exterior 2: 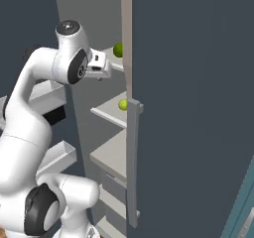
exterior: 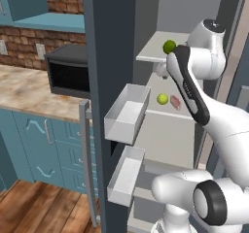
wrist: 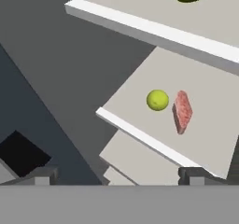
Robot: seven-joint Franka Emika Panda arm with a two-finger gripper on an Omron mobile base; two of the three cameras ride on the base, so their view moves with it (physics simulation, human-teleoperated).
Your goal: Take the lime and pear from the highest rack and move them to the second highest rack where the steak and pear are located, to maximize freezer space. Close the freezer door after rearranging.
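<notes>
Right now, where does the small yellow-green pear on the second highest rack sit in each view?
Left base view: the small pear lies mid-frame, just left of the steak.
Right base view: it peeks out at the cabinet edge, mid-height.
Hand view: near centre, left of the steak.
Shared landmark: the lime on the rack above.

1 lime (exterior: 169,46), mid-green, on top shelf (exterior: 153,55), just above pincer (exterior 2: 101,69). 1 small yellow-green pear (wrist: 158,100) and 1 pink steak (wrist: 182,111) side by side on 2nd shelf (wrist: 205,139), below and ahead of pincer. 2 white door bins, upper (exterior: 127,114) and lower (exterior: 125,175), both lower than pincer, on freezer door (exterior: 109,72). 2 grey bar handles (exterior: 87,159). 1 microwave (exterior: 70,69) on table (exterior: 29,93), far off to pincer's left.
</notes>
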